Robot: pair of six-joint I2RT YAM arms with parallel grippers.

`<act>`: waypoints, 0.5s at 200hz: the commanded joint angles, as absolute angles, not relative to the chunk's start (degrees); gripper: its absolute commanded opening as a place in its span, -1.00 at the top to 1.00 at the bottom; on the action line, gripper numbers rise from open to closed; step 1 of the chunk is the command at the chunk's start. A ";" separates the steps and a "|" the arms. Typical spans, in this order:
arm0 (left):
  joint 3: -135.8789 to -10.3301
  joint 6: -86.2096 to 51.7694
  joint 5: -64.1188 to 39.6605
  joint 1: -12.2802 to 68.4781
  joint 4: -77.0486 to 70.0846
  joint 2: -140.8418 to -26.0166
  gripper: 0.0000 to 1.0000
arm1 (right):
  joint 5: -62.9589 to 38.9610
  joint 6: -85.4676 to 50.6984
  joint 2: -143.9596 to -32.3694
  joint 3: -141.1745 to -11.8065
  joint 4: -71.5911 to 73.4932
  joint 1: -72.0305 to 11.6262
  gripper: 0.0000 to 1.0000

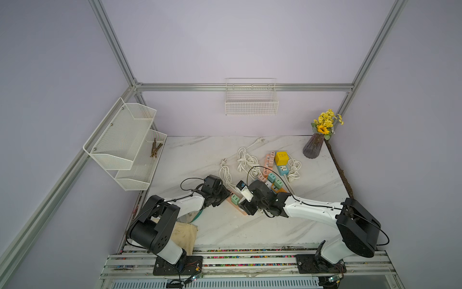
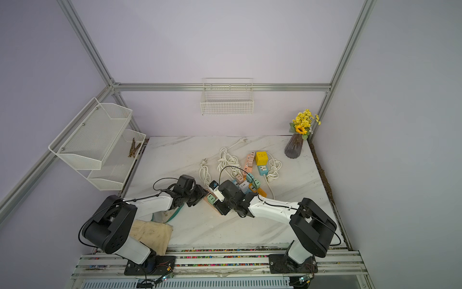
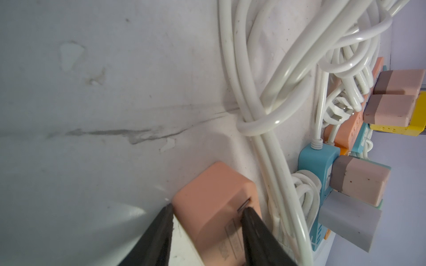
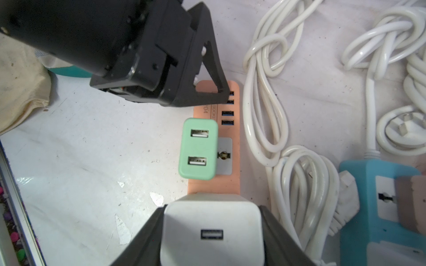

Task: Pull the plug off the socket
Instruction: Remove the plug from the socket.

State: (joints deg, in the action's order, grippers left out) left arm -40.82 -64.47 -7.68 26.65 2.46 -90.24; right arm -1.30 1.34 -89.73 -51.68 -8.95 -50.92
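Grasp made, pull next: the right gripper (image 4: 212, 207) is closed on the white plug (image 4: 212, 225), seated at one end of the peach strip (image 4: 214, 187) on the counter (image 4: 92, 161), while the left gripper (image 3: 208, 207) clamps the strip's other end. The plug should need a straight lift off the strip's face. Only the right wrist view shows the plug; both top views hide it under the arm (image 1: 262, 197).

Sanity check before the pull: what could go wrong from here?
1. Left gripper pinches only the end of the pink strip; the strip may pivot or lift with the pull.
2. Right gripper holds the white charger by its smooth sides; it could slip off.
3. Green charger stands close by and could be bumped.
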 commanded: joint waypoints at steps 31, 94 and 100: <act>-41.05 -63.98 -6.05 25.67 7.29 -93.03 -0.01 | 0.93 2.06 -93.38 -54.22 -14.13 -52.89 -0.06; -40.95 -63.81 -5.89 24.52 7.41 -93.67 -0.01 | 1.58 -4.72 -86.36 -49.85 -9.31 -49.82 0.09; -40.91 -63.81 -5.89 24.44 7.36 -93.76 -0.01 | -1.05 -5.45 -85.77 -49.23 -8.55 -48.87 0.10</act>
State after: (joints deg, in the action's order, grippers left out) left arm -41.43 -64.36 -8.58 25.41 2.50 -91.02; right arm 2.96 -1.52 -89.76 -52.07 -9.63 -51.88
